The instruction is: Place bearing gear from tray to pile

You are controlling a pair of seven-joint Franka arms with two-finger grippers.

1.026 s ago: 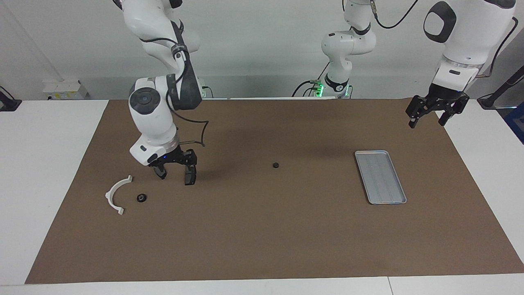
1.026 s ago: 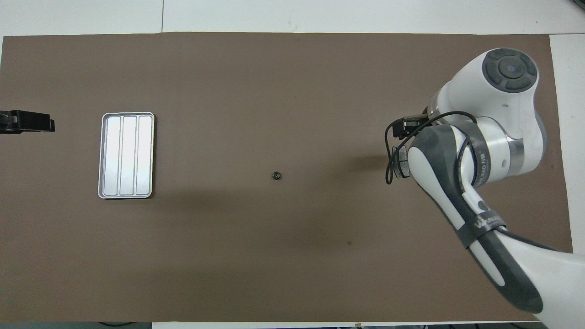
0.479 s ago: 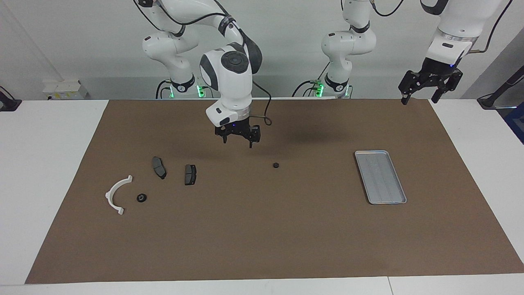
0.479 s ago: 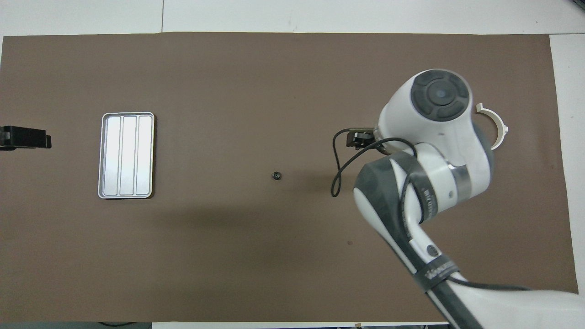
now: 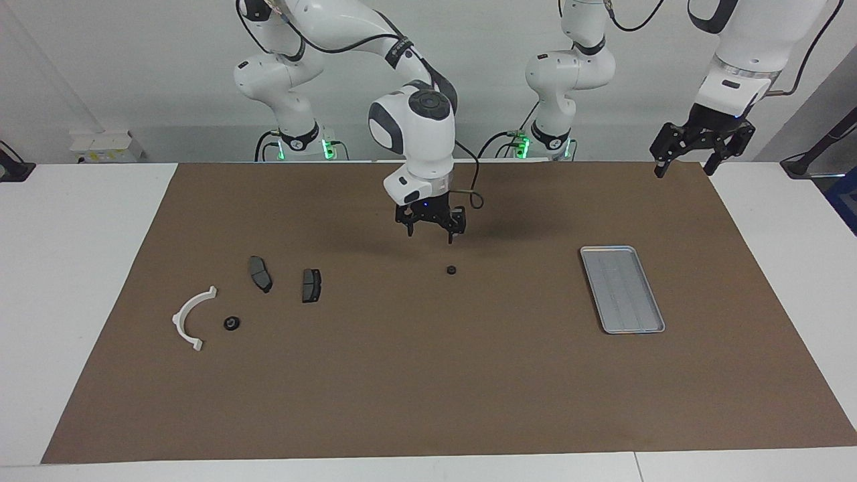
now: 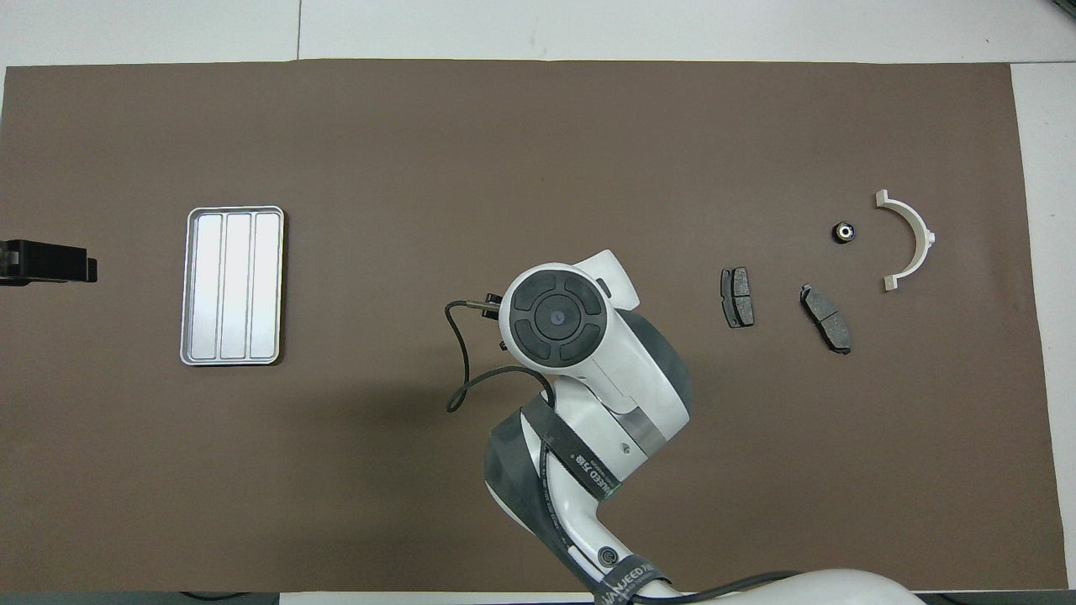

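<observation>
A small black bearing gear (image 5: 452,270) lies alone on the brown mat mid-table. My right gripper (image 5: 432,234) hangs open above the mat close to that gear, not touching it. In the overhead view the right arm's wrist (image 6: 555,318) hides both. The silvery tray (image 5: 622,289) (image 6: 231,286) has nothing in it. The pile is a white half-ring (image 5: 192,318) (image 6: 908,239), two dark pads (image 5: 260,273) (image 5: 311,285) and a second black gear (image 5: 231,323) (image 6: 843,232). My left gripper (image 5: 683,171) (image 6: 76,270) waits open, raised over the middle of the mat's short edge at the left arm's end.
The brown mat (image 5: 428,388) covers most of the white table. The two arm bases with green lights stand along the table's robot edge. Bare mat lies between the loose gear and the pile.
My right arm has swung from over the pile to the middle of the table, uncovering the two pads. It now hangs near the loose gear. My left gripper has risen slightly.
</observation>
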